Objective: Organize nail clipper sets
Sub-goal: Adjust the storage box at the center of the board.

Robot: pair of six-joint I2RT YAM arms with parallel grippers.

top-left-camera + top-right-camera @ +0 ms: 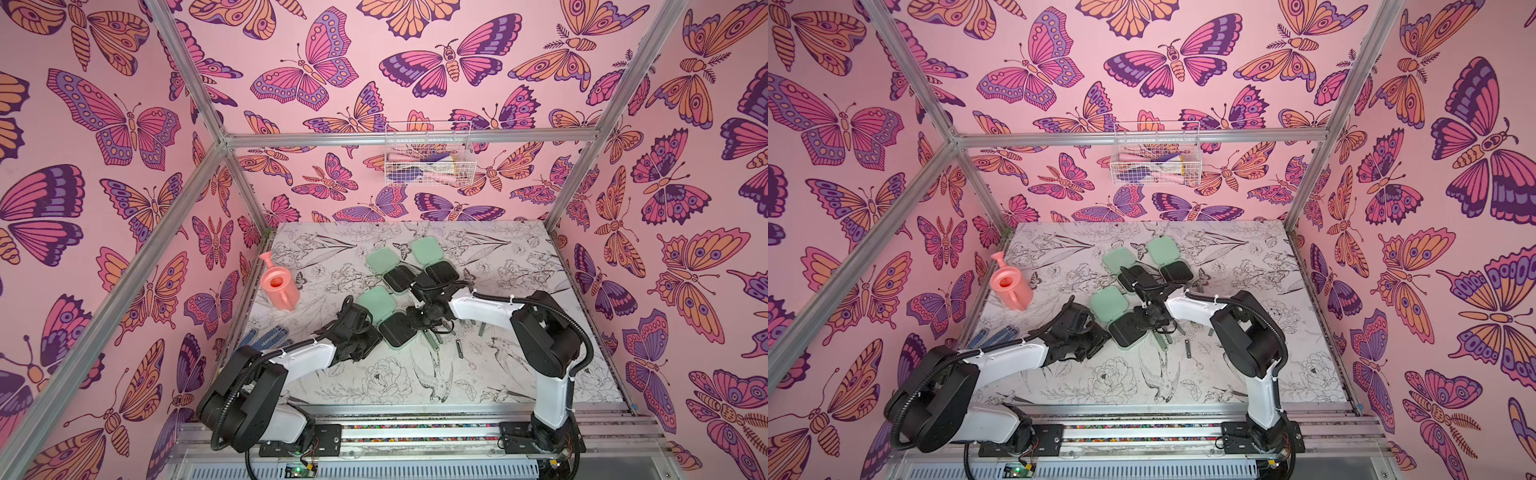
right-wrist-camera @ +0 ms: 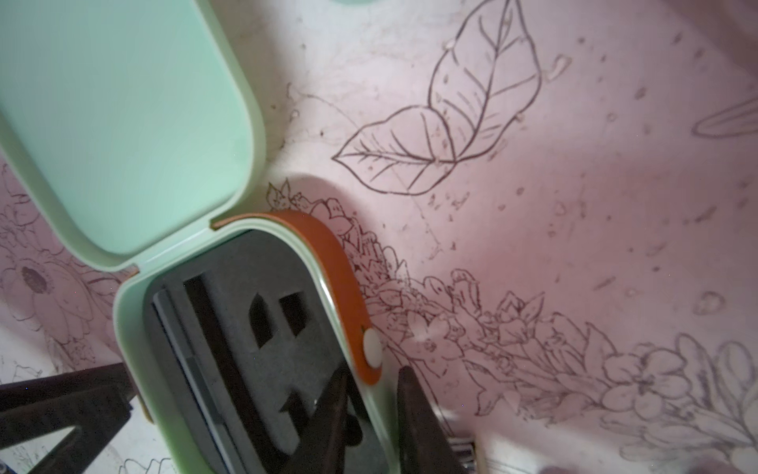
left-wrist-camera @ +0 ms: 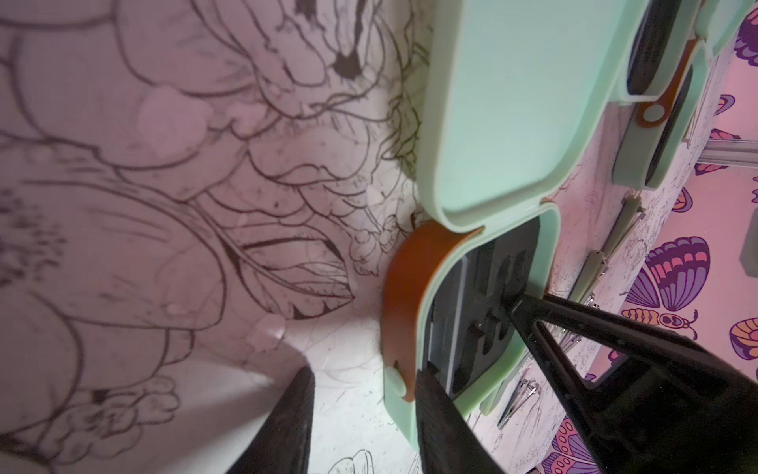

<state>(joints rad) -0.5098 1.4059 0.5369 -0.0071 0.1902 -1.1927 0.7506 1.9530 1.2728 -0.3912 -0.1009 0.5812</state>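
Three open mint-green nail clipper cases lie on the table. The nearest case shows black foam and an orange side strap. My right gripper is shut on this case's side wall, one finger inside on the foam, the other outside. On the opposite side my left gripper is open astride the wall; one finger is against it, the other stands well apart. In both top views the grippers flank the case. Slim grey tools lie loose to its right.
Two more open cases lie farther back, close behind the right arm. A pink watering can stands at the left wall, a blue glove beside the left arm. A wire basket hangs on the back wall.
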